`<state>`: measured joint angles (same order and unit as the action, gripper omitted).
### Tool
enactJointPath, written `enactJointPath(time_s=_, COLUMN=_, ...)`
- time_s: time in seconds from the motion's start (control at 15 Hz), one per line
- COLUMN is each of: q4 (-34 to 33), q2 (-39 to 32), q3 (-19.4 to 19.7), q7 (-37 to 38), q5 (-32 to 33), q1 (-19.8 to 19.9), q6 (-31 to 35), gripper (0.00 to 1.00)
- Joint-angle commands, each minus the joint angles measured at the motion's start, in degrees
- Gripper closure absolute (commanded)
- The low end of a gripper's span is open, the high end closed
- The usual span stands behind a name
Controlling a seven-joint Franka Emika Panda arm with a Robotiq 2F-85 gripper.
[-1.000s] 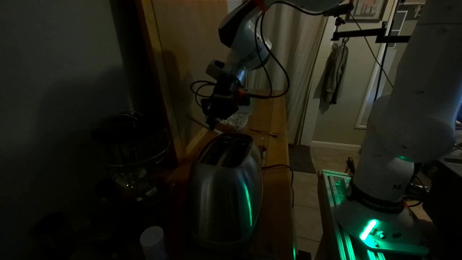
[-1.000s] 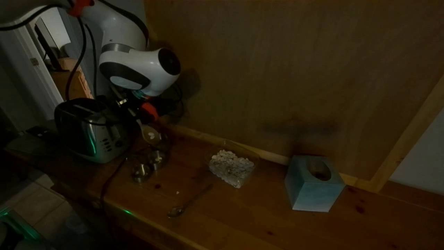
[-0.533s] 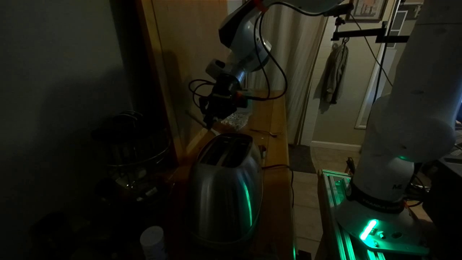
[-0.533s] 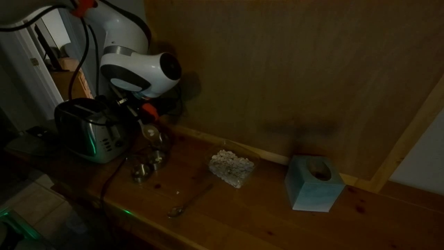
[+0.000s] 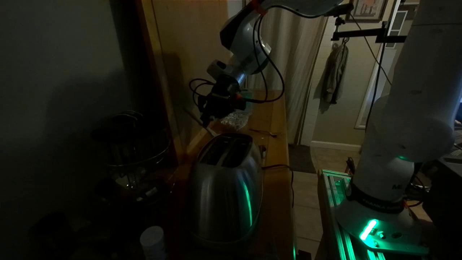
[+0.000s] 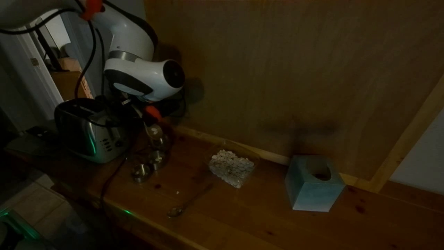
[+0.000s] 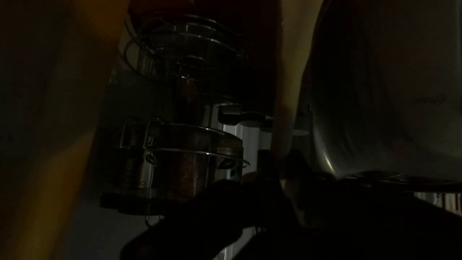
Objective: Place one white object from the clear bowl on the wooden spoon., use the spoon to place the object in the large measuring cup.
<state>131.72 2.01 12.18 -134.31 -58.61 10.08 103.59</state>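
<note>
My gripper [image 7: 280, 160] is shut on the handle of the wooden spoon [image 7: 294, 47]. In an exterior view the spoon's bowl [image 6: 151, 136] carries pale white matter [image 6: 154, 131] and hangs over the rearmost metal cup. That cup, the large measuring cup [image 6: 162, 143], looks the biggest and is partly covered by the spoon. Two smaller cups stand in front: a middle cup [image 6: 156, 163] with something pale inside and a front cup [image 6: 140, 175]. The clear bowl [image 6: 255, 163] full of white objects [image 6: 230, 168] sits further right. Dim light hides much of the fingers.
A toaster [image 6: 104, 146] stands close beside the gripper and cups, its cord [image 6: 105, 182] trailing over the table edge. A metal spoon [image 6: 189, 203] and one loose white piece [image 6: 177, 192] lie in front. At the right is a tissue box [image 6: 315, 187]. Behind rises a wooden panel [image 6: 277, 69].
The arm has shifted right and slightly down in an exterior view, carrying the spoon. Its bowl has moved right above the rear cup and is turned differently. The grip has not changed.
</note>
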Motion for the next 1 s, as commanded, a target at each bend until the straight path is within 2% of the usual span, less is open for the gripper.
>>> enactJointPath(time_s=0.0, q4=-1.5, q2=-1.7, q3=0.8, q7=-2.7, q5=-4.1, q1=1.4, q6=-1.5, gripper=0.96)
enactJointPath(time_s=0.93, q4=-3.8, q2=-5.6, q3=2.8, q7=-0.9, q5=-10.5, q1=4.3, q6=-9.0, gripper=0.96)
